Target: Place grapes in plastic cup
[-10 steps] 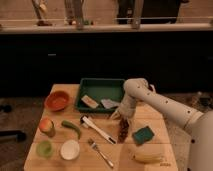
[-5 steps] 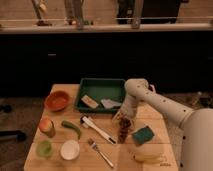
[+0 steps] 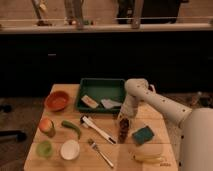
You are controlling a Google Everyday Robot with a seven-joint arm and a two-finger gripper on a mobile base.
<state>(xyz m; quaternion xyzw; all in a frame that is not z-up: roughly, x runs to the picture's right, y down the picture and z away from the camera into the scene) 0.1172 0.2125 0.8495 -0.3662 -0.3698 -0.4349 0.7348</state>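
The grapes (image 3: 122, 131) are a small dark reddish-purple bunch lying on the wooden table (image 3: 150, 116), just left of the green sponge. My gripper (image 3: 124, 120) hangs from the white arm directly over the upper end of the bunch, at or very close to it. The plastic cup (image 3: 44, 148) is pale green and low. It stands at the table's front left, beside the white bowl and far from the gripper.
A white bowl (image 3: 69, 149), a green chili (image 3: 71, 128), a yellowish cup with a red-orange top (image 3: 47, 126) and an orange bowl (image 3: 57, 100) are on the left. A green tray (image 3: 102, 95) is at the back. A white-handled tool (image 3: 97, 129), a fork (image 3: 101, 153), a green sponge (image 3: 142, 134) and a banana (image 3: 148, 157) lie nearby.
My gripper has come down from near the tray's front edge onto the grapes. The grapes and other objects have not moved.
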